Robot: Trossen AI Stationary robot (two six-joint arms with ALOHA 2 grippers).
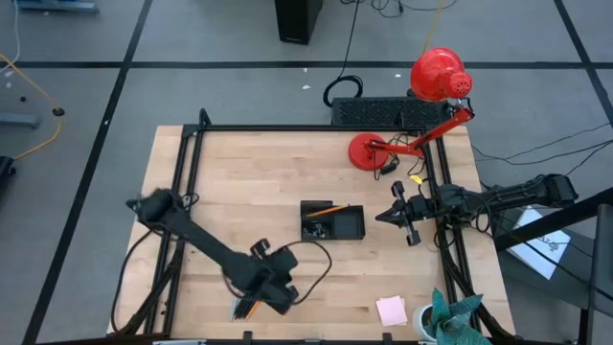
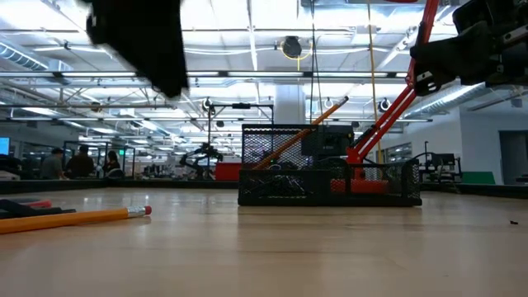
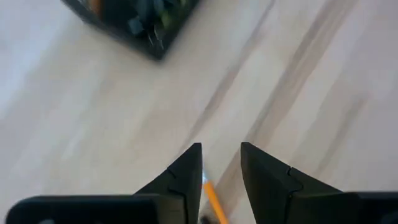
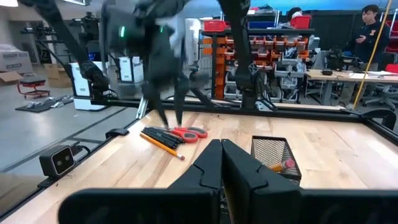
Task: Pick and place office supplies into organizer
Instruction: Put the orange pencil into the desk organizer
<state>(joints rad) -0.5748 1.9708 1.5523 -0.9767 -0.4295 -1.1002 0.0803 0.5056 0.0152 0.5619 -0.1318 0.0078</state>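
We see the left gripper hovering low over the near-left part of the wooden table, its fingers parted with a clear gap and nothing between them. Directly beneath it lies a small heap of supplies: orange pencils, black pens and the red-handled scissors; one pencil tip shows just below the gap in the left wrist view. The black mesh organizer stands well ahead of this gripper, toward the table's middle, with one orange pencil leaning inside it and small dark clips at its bottom. The right gripper waits just beside the organizer's right end, raised off the table, fingers pressed together and empty. The pink sticky-note pad lies well to the right of the left gripper, near the table's front edge, beside the potted plant. The red desk lamp stands beyond the right gripper
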